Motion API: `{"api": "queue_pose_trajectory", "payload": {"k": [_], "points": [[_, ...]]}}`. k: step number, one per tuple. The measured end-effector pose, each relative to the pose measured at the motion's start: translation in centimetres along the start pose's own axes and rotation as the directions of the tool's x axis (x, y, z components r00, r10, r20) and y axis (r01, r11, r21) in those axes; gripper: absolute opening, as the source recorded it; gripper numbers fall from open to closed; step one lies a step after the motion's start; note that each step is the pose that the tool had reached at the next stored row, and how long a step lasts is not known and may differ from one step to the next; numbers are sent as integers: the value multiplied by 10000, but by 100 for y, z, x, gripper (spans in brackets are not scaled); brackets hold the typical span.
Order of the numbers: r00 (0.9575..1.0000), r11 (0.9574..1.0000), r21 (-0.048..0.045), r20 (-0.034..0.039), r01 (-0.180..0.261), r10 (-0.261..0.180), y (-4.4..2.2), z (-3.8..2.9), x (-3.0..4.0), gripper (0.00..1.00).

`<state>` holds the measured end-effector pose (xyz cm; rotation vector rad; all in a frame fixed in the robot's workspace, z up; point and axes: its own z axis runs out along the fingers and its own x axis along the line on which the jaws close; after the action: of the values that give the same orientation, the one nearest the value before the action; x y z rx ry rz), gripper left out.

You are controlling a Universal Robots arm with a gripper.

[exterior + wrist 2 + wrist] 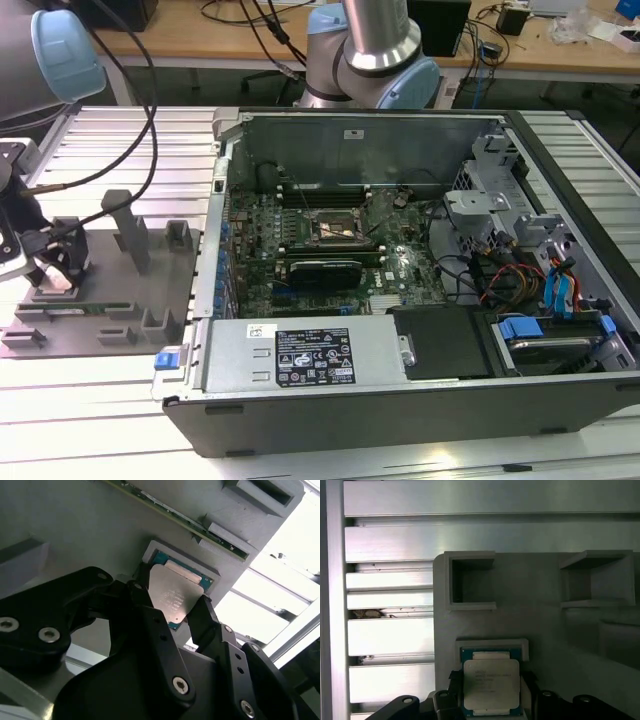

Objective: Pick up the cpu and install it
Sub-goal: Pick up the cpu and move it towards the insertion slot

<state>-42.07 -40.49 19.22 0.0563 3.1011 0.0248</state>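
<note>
Over at nine o'clock in the exterior view, I have the gripper (55, 268) down low on the grey tray (150, 280), which lies on the slatted table just beside the open computer case (330, 410) — the case sits toward three o'clock from the tray. The cpu (172, 595) lies flat in its shallow square pocket on that tray, silvery lid up, with a rim of green board showing around the lid in both wrist views. It sits squarely between the jaws: one black finger (145, 605) stands at one edge of the chip and the other at the opposite edge, and I see no gap of tray between pad and chip on either side, so I read the jaws as closed onto the cpu while its underside rests in the pocket. A long green memory stick (75, 307) lies in a slot of the tray near the gripper, toward six o'clock from it. Inside the case, the dark metal-framed socket (335, 228) sits on the motherboard — well apart from the chip.
</note>
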Motion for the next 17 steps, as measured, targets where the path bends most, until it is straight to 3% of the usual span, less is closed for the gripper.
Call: {"api": "queue_pose_trajectory", "payload": {"k": [12,15,17], "points": [[10000,10000,-3,4,0,0,6,-334,-14,55],[10000,10000,-3,4,0,0,8,-458,-19,55],[10000,10000,-2,3,0,0,11,-652,-26,55]]}}
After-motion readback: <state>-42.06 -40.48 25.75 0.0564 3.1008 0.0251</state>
